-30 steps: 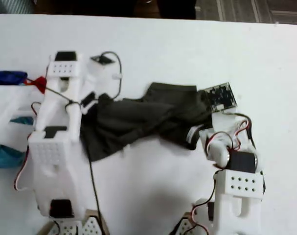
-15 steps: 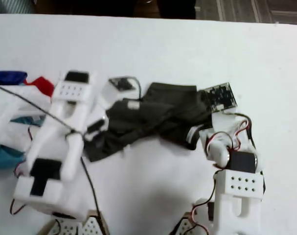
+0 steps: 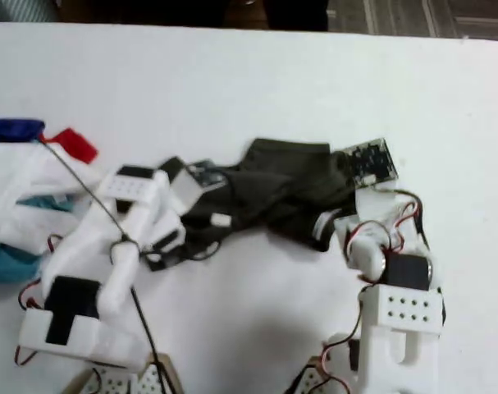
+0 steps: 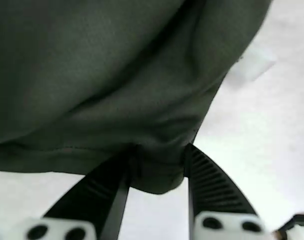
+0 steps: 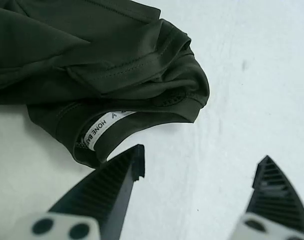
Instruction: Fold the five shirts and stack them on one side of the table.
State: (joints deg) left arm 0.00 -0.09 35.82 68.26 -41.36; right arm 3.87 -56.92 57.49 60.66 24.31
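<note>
A dark green shirt [image 3: 273, 193] lies crumpled in the middle of the white table [image 3: 257, 82]. My left gripper [image 3: 203, 193] sits at the shirt's left end. In the left wrist view the left gripper [image 4: 157, 172] is shut on a fold of the shirt's [image 4: 116, 75] hem, with cloth bulging between the black fingers [image 4: 109, 187]. At the shirt's right end my right gripper [image 3: 337, 215] stands open over bare table. The right wrist view has the right gripper [image 5: 202, 167] just beside the collar with its white label [image 5: 104, 127], touching nothing.
Other shirts lie piled at the table's left edge: blue [image 3: 11, 129], red [image 3: 72, 145] and teal [image 3: 6, 263]. Both arm bases stand at the front edge. The table's far half and right side are bare white.
The left arm has swung down and to the right, but the shirt's left part lies about where it was. The right arm has not moved.
</note>
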